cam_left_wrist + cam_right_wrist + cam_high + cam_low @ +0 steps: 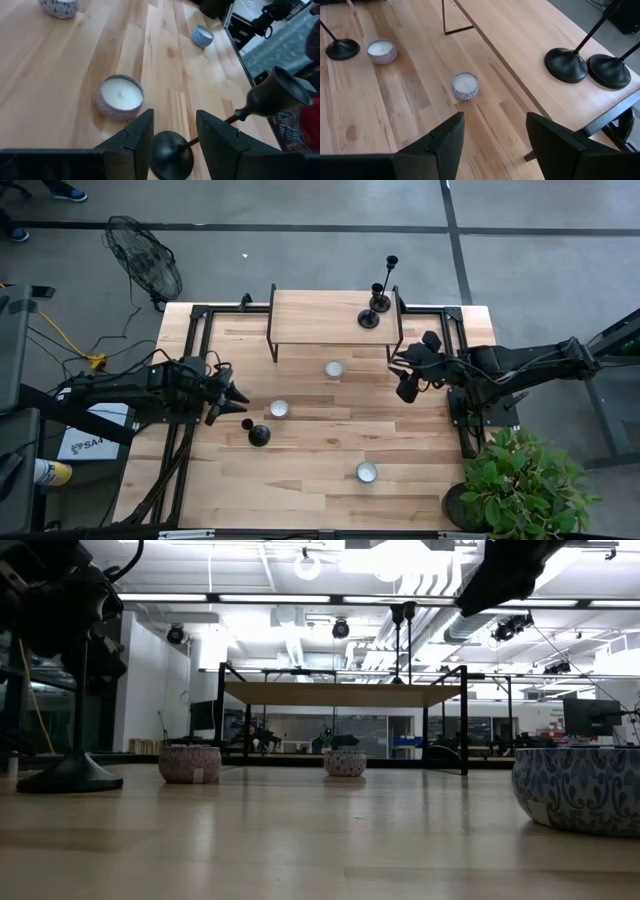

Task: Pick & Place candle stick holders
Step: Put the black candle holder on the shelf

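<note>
Left gripper held apart beside short candlestick, frame centre-left; right gripper apart; floor label possibly "SA…".

Three black candle stick holders.
Two stand upright, side by side, on the raised shelf; the third stands on the surface.

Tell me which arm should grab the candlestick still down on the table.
Left. The left gripper is open just beside that candlestick, whose stem shows between its fingers in the wrist view. The right gripper waits near the shelf, farther off.
</note>
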`<state>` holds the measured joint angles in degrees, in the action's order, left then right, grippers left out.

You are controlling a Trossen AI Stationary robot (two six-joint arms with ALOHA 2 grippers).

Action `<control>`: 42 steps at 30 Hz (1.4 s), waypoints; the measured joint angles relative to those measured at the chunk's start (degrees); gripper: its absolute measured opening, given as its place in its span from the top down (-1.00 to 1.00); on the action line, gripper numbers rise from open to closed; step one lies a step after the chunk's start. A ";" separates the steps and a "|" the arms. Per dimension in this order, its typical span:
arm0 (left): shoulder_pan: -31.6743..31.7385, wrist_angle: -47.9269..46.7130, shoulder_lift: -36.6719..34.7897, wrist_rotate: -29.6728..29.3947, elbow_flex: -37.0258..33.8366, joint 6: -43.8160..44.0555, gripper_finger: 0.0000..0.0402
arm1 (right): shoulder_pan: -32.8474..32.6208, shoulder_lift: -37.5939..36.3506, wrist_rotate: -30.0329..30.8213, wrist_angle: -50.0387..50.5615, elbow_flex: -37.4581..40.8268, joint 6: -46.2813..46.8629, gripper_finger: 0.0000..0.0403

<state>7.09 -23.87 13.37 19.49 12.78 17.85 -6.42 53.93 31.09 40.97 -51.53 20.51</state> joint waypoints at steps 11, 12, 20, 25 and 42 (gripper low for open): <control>0.00 -1.46 0.02 6.26 0.00 -0.03 0.28 | 0.00 0.02 0.00 0.57 0.00 -1.07 -0.04; -0.02 -1.24 0.02 6.19 0.00 -0.04 0.28 | 0.00 0.02 0.00 0.57 0.00 -1.07 -0.04; -2.18 0.04 0.00 6.51 0.00 -4.45 0.28 | 0.00 0.02 -0.02 0.57 0.00 -1.49 -0.04; -7.21 -0.30 0.02 3.76 0.00 -4.55 0.28 | 0.00 0.02 -0.66 0.57 0.00 -1.50 -0.03; -15.76 0.39 0.00 -9.88 0.00 -5.56 0.28 | 0.00 0.02 -1.09 0.52 0.00 -1.36 -0.03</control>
<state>-8.67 -23.49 13.37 9.61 12.78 12.29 -6.42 53.95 30.00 41.50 -51.53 19.16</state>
